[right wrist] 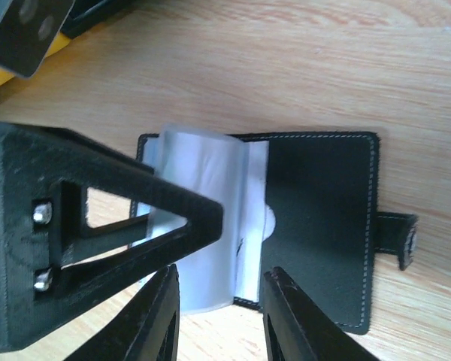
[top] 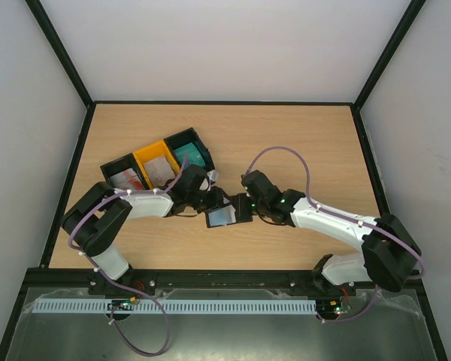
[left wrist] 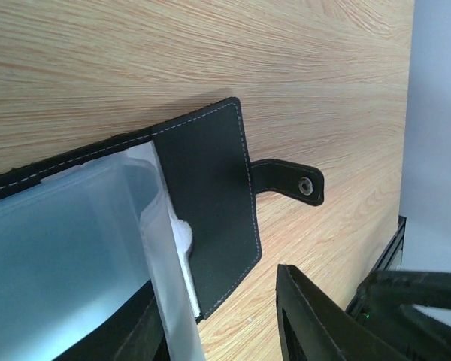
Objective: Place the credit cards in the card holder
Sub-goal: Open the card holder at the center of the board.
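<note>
Pale wooden tabletop (top: pixel 301 135), white walls on three sides, black frame along the edges.

Directly between the two grippers, on bare wood: card holder (top: pixel 227 216), lying open with its black cover flat. Snap strap (left wrist: pixel 293 180) sticking out on the side away from the left gripper (left wrist: pixel 218 316). Clear plastic sleeves (right wrist: pixel 203 162) arching up from the spine, loosely fanned.

Left gripper: fingers spread, with a strip of wood showing between them. One sleeve leaf standing just inside one finger; impossible to judge whether touching or only beside. From the right wrist view, one black finger of this gripper lying across the sleeves, hiding their middle.

Right gripper (right wrist: pixel 219 282): spread as well, tips at the near edge of the card holder. One tip over the sleeve stack, the other over the black cover, the gap between them open down to the wood. Cannot tell whether either tip presses on anything.

Credit cards (top: pixel 160 171) well behind the left gripper, on the side away from the right gripper, sorted into three bins set in a row. Red-and-white ones in the near black bin (top: pixel 114 169), grey-white ones in the yellow bin (top: pixel 144 154), teal ones in the far black bin (top: pixel 182 137). Far black bin closest to the left gripper's wrist, just beyond it.
</note>
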`<state>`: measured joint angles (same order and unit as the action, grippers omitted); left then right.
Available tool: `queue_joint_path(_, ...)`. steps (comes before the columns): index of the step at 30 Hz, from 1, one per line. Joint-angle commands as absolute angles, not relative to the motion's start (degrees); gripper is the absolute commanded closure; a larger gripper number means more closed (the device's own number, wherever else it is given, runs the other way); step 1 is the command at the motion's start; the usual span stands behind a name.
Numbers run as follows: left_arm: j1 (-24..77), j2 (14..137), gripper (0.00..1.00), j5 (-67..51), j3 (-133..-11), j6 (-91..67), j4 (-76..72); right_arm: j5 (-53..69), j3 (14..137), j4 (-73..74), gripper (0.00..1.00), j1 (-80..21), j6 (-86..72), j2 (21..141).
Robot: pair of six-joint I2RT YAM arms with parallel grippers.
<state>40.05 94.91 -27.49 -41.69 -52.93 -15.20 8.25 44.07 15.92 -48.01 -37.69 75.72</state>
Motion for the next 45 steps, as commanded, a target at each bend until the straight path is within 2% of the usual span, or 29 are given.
queue_joint_path(1,39.90,96.38,0.63,-29.76,-43.09,-53.12,-17.66,12.85,42.76,14.28,0.71,-47.90,-36.67,73.84)
queue_joint_path(7,40.76,98.54,0.56,-32.98,-44.22,-55.19,-21.64,12.84,40.67,13.45,0.72,-47.90,-36.68,70.88)
queue_joint_path(14,43.91,103.07,0.43,-33.28,-48.72,-56.35,-22.35,-7.13,38.19,16.76,0.67,-47.90,-41.45,62.69)
queue_joint_path(19,44.72,106.93,0.39,-32.10,-50.84,-59.13,-21.82,-6.86,37.73,16.82,0.65,-47.90,-41.59,61.18)
queue_joint_path(23,44.69,109.15,0.40,-29.98,-51.81,-60.82,-18.94,-3.45,37.08,15.96,0.68,-47.85,-42.20,62.62)
queue_joint_path(29,44.82,109.17,0.52,-28.76,-51.23,-62.36,-17.97,3.98,35.07,12.77,0.83,-47.90,-43.92,65.32)
queue_joint_path(32,44.74,107.30,0.54,-27.97,-51.87,-61.23,-16.64,5.61,34.28,11.78,0.84,-47.90,-44.68,66.99)
queue_joint_path(39,44.23,101.38,0.49,-24.23,-54.84,-54.22,-6.05,8.91,35.82,10.63,0.83,-47.90,-43.90,70.53)
queue_joint_path(45,43.33,95.83,0.55,-19.98,-53.86,-50.04,1.09,14.04,38.42,10.51,0.84,-47.91,-40.95,76.14)
